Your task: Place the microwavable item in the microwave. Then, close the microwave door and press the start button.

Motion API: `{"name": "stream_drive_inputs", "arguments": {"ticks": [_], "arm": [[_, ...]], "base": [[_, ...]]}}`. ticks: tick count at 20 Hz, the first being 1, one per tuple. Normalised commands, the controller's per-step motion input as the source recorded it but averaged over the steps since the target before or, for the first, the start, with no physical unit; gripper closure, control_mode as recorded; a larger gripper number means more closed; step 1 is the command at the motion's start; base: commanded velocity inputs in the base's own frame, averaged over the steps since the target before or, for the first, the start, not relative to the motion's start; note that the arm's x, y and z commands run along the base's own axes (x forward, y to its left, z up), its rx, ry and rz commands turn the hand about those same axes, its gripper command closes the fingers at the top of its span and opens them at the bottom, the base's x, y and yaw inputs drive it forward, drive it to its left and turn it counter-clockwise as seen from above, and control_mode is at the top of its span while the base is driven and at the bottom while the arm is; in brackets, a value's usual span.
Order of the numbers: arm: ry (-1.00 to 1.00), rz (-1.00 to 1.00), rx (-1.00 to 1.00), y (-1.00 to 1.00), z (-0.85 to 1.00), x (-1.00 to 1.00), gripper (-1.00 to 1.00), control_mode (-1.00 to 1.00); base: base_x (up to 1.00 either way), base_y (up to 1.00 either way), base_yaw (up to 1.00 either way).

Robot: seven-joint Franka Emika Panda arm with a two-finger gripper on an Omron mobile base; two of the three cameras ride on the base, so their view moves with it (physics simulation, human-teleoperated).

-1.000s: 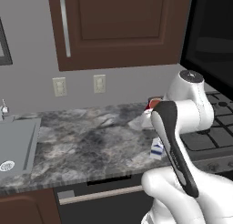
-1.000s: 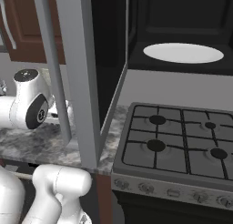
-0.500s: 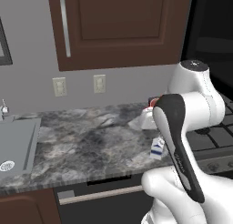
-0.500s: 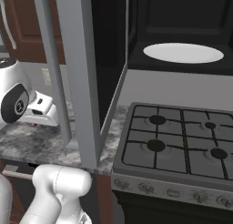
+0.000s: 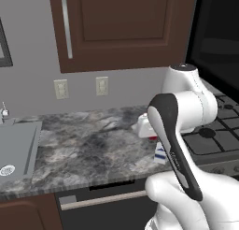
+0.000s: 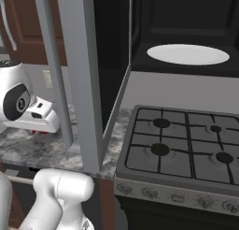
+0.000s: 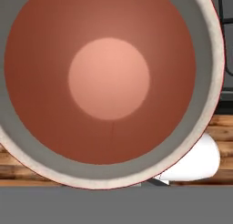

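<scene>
Gripper (image 6: pixel 44 126) clamped on the round red cup (image 7: pixel 109 82); directly before its tips lay a smooth terracotta interior ringed by a grey rim.

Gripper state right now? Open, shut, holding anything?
Gripper: shut on the red cup, whose open mouth faces the hand view from close up.
</scene>
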Motion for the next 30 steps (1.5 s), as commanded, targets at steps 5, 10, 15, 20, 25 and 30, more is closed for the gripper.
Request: {"name": "stream_drive_inputs", "arguments": {"ticks": [5, 10, 15, 20, 25, 30], "arm": [[0.00, 0.00, 0.00, 0.09, -0.08, -0.79, 1.00, -1.00], [-0.10, -0.02, 0.00, 0.00, 0.00, -1.00, 1.00, -1.00], [-0.04, -0.08, 0.00, 0.00, 0.00, -0.78, 1.00, -1.00], [0.07, -0.13, 0.00, 0.00, 0.04, -0.03, 1.00, -1.00], [0.15, -0.09, 0.00, 0.00, 0.05, 0.17, 1.00, 1.00], [0.00, 0.00, 0.00, 0.00, 0.00, 0.00, 1.00, 1.00]], "base": [[0.00, 0.00, 0.00], [0.00, 0.00, 0.00], [0.00, 0.00, 0.00], [0.00, 0.00, 0.00], [0.05, 0.00, -0.02], [0.01, 0.00, -0.05]]}}
